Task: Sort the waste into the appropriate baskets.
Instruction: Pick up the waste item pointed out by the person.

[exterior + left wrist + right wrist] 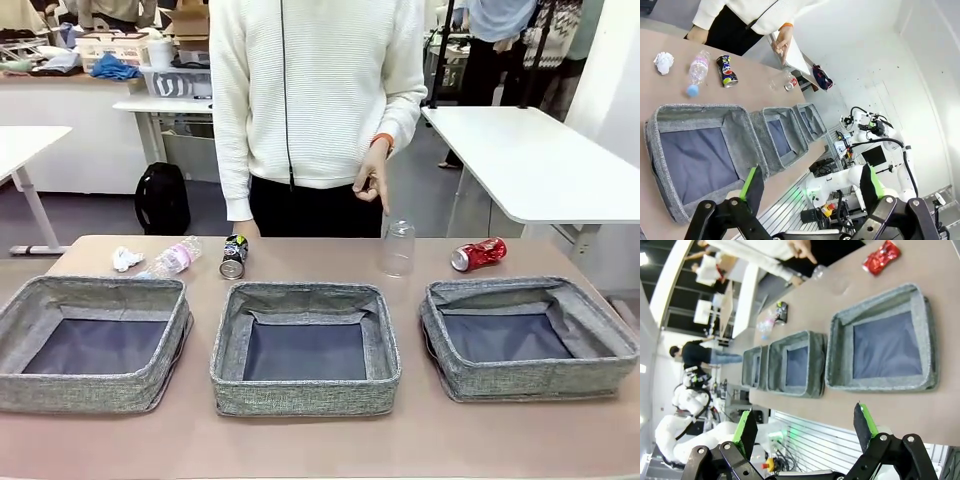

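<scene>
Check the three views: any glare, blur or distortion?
Front view: even soft light, faint shadows, sharp; the clear bottle barely stands out. Left wrist view: rolled, wide-angle bend in the baskets, white wall washed out. Right wrist view: rolled too, red can sharp, background dim.
</scene>
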Controlling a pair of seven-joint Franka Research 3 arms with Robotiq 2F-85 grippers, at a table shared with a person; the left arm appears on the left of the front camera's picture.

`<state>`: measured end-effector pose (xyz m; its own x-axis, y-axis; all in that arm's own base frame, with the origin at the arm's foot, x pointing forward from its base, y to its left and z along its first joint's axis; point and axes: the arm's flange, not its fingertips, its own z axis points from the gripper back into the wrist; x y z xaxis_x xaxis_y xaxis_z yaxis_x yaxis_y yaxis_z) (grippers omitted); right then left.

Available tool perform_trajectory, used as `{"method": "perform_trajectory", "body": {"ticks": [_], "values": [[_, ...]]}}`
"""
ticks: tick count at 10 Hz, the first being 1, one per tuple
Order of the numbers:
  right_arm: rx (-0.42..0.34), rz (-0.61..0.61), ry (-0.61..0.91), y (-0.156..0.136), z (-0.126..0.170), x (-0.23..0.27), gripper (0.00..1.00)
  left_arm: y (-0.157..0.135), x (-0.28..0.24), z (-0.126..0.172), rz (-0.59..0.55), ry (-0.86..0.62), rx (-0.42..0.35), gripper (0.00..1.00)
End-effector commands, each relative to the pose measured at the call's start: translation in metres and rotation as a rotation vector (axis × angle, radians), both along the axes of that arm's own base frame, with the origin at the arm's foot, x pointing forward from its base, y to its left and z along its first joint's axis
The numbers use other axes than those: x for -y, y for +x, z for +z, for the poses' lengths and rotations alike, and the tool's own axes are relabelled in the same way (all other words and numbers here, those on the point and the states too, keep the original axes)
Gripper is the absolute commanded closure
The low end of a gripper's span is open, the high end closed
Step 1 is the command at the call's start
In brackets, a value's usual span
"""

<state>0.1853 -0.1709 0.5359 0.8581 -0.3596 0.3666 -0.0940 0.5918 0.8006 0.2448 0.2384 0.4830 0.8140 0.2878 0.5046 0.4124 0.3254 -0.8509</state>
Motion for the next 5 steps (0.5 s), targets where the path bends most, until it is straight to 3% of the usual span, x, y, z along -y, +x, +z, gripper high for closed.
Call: {"method": "perform_trajectory", "body": {"ticks": [1, 4, 5], "values": [[0.03, 0.015, 0.009, 0.001, 0.003, 0.001, 0.0, 0.001, -0.002, 0.003, -0.006, -0.01, 0.035, 0.0], [0.002, 0.0, 0.004, 0.0, 0.0, 0.0, 0.0, 0.001, -0.002, 0.003, -0.006, -0.01, 0.035, 0.0], [0.182, 0.214, -0.134, 0.049, 0.014, -0.028, 0.0, 0.001, -0.002, 0.003, -0.006, -0.01, 0.035, 0.0]]}}
